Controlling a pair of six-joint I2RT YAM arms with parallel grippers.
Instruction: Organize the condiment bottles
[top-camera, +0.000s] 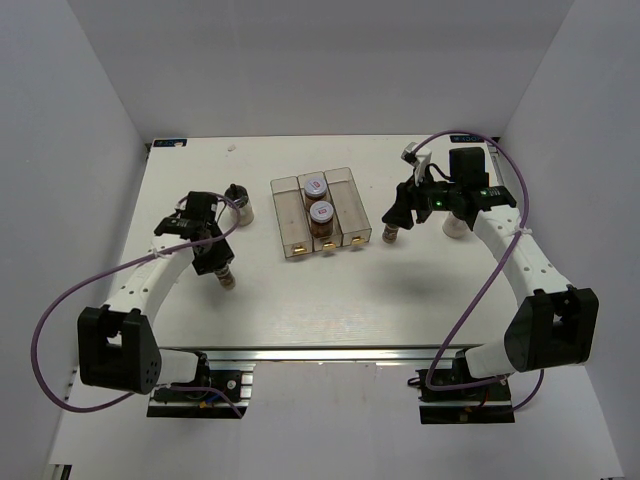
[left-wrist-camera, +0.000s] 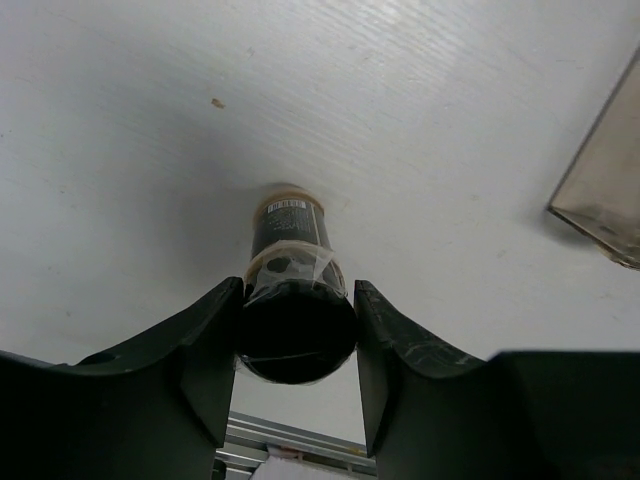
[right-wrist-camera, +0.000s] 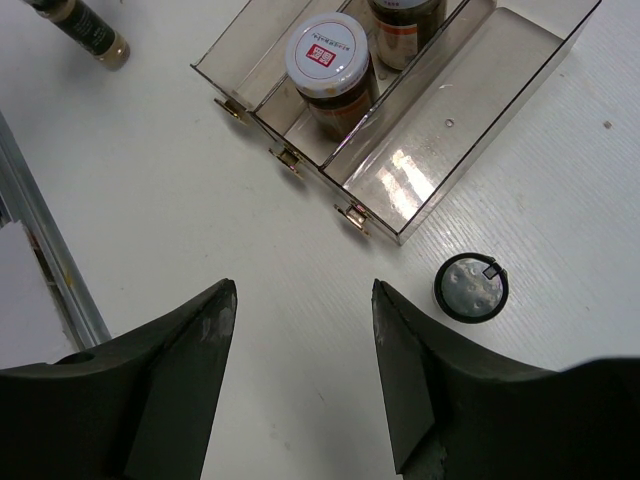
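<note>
Slim dark-brown bottle (left-wrist-camera: 288, 228), cylindrical with a round black cap, is held just above the matte white table (left-wrist-camera: 430, 120), its cap gripped between the left gripper (left-wrist-camera: 298, 305) pads, well apart from the tray. Right gripper (right-wrist-camera: 303, 295) gapes wide and empty — a second slim bottle (right-wrist-camera: 471, 288) stands just beside the glossy clear tray (right-wrist-camera: 400, 190), whose middle compartment holds two pale-lidded brown jars (right-wrist-camera: 327, 55).

2 arms, elbows bowed outward, wrists angled down.
Left gripper (left-wrist-camera: 297, 300) clamped a slim dark bottle (left-wrist-camera: 288, 235); right gripper (right-wrist-camera: 302, 290) hovered, fingers spread.
</note>
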